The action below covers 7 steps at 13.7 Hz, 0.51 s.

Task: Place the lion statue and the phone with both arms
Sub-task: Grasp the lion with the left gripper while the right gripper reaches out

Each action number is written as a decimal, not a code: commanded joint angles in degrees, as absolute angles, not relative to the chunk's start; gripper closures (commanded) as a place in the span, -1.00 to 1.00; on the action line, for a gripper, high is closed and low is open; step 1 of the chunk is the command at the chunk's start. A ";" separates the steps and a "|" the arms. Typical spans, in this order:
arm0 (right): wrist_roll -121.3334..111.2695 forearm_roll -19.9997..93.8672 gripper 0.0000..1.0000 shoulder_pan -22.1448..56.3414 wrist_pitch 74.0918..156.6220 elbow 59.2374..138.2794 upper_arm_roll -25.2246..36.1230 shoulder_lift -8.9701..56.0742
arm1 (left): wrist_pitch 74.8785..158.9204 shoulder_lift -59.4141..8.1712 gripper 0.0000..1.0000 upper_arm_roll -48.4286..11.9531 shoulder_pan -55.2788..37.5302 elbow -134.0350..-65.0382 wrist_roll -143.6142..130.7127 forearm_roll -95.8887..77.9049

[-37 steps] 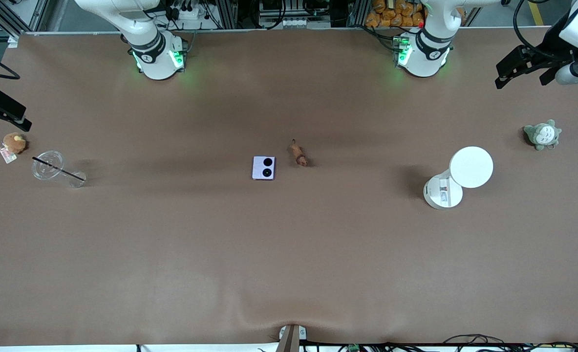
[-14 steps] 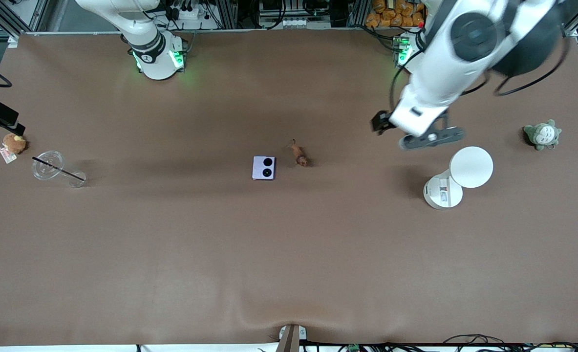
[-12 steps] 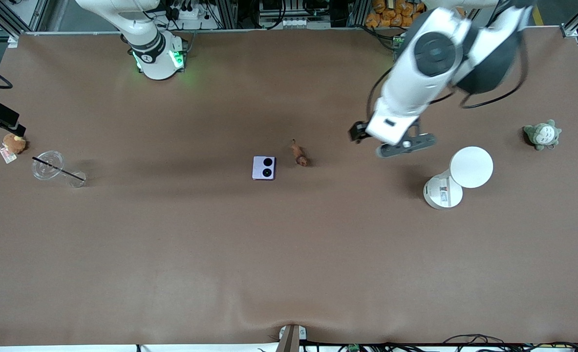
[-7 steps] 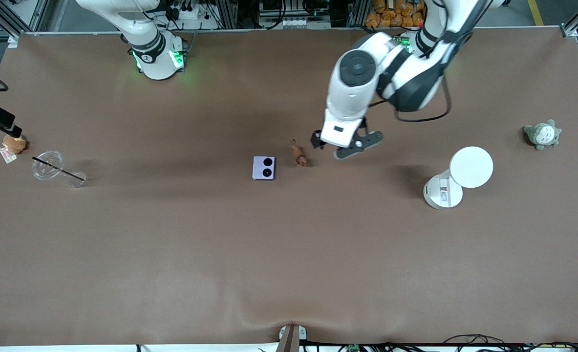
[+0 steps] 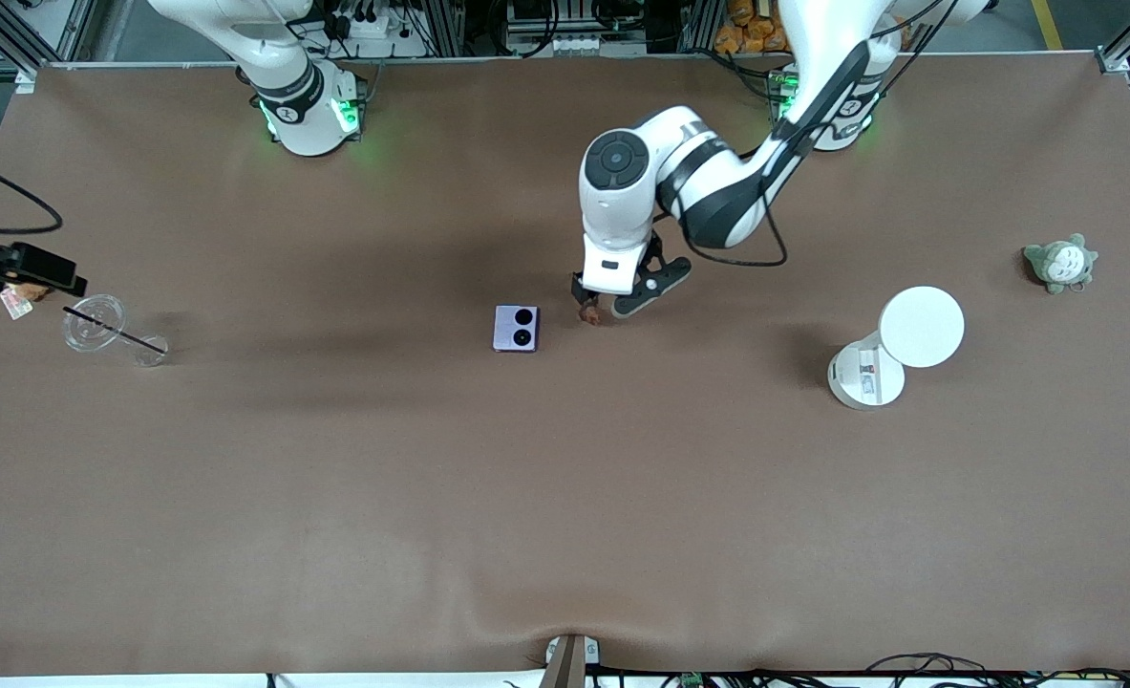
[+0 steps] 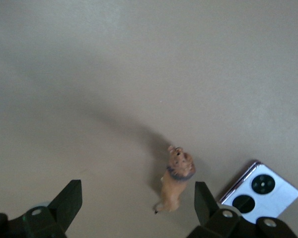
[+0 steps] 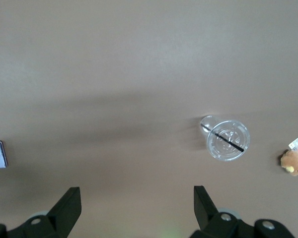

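Brown lion [image 6: 176, 182] now under left gripper [image 5: 612, 302], newly arrived, fingers apart, grasp imminent; phone [image 5: 515, 328] beside; right gripper [image 7: 134, 203] spread, moving high above table near cup [image 5: 96, 323].

One lion statue [image 5: 590, 313], one phone [image 5: 516, 328], one clear cup [image 5: 106, 329], two plush toys [image 5: 1061, 263], one white lamp [image 5: 899, 346].

lion statue [image 5: 590, 314] mostly under left claw [image 5: 603, 304]

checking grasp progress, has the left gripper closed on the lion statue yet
No, the left gripper is open, and the lion statue stands untouched on the table between its fingers.
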<state>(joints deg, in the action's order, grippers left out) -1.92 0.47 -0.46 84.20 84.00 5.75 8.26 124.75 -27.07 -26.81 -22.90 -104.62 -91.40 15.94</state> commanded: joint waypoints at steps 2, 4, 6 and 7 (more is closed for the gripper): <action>-1.85 6.12 -1.00 -1.49 79.55 84.72 5.10 9.23 | 128.49 -31.11 -1.00 -26.72 -24.16 -103.18 -98.34 21.35; -1.58 7.47 -1.00 -1.50 78.67 85.08 5.10 9.40 | 130.24 -32.16 -1.00 -26.72 -24.87 -102.92 -99.92 21.71; 1.21 7.56 -1.00 -0.80 78.13 85.08 5.10 9.40 | 131.83 -33.22 -1.00 -26.46 -25.83 -102.40 -101.42 21.97; 3.49 7.56 -1.00 -0.53 78.13 85.08 5.01 9.40 | 132.18 -33.92 -1.00 -26.37 -26.01 -102.48 -102.21 22.93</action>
<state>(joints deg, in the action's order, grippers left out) -0.15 6.49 -0.44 78.72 84.91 5.61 9.75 130.61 -32.39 -26.79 -24.92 -103.64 -98.99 20.48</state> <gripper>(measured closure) 0.000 0.000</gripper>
